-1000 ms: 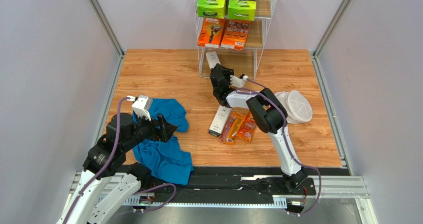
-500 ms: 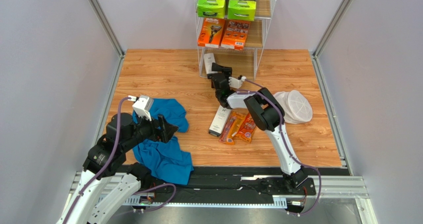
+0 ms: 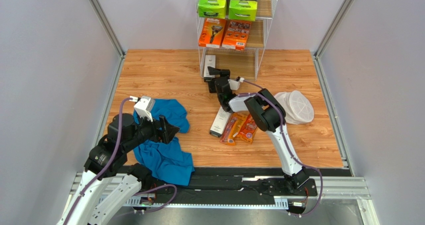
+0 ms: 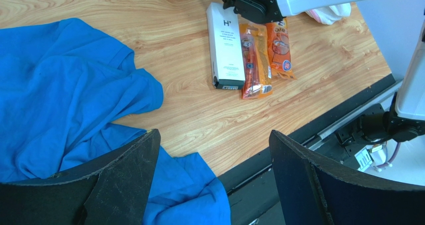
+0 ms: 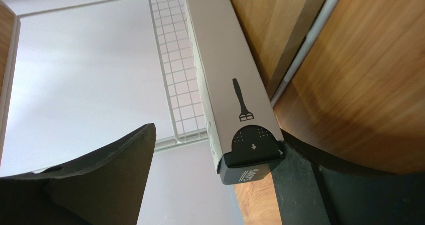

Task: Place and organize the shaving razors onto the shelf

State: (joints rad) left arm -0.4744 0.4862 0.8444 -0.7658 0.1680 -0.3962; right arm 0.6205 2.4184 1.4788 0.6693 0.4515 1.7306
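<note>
— What is the right gripper (image 5: 217,140) doing?

— Its fingers are spread wide. A slim white box (image 5: 219,85) is between them. It seems to touch one finger, and there is a clear gap to the other, so nothing is pinched.

— And where is this box?

— At the bottom of the shelf (image 3: 265,16), on the left, just beside the wire-grid side. I cannot tell if it sits fully on the lowest tier; its dark end points out toward the arm.

— What else is on the shelf?

— Two black boxes with lime-green ends (image 3: 227,7) stand on the top tier, and two orange packs (image 3: 224,33) are on the middle tier.

— And on the table (image 3: 164,75)?

— A second white box (image 4: 224,46) lies flat, touching two orange blister packs (image 4: 255,60). A round white mesh item (image 3: 295,107) lies further right.

— The left gripper (image 4: 214,135)?

— Also spread, holding nothing. It hangs above the edge of a blue cloth (image 4: 65,100), well apart from the shelf.
</note>
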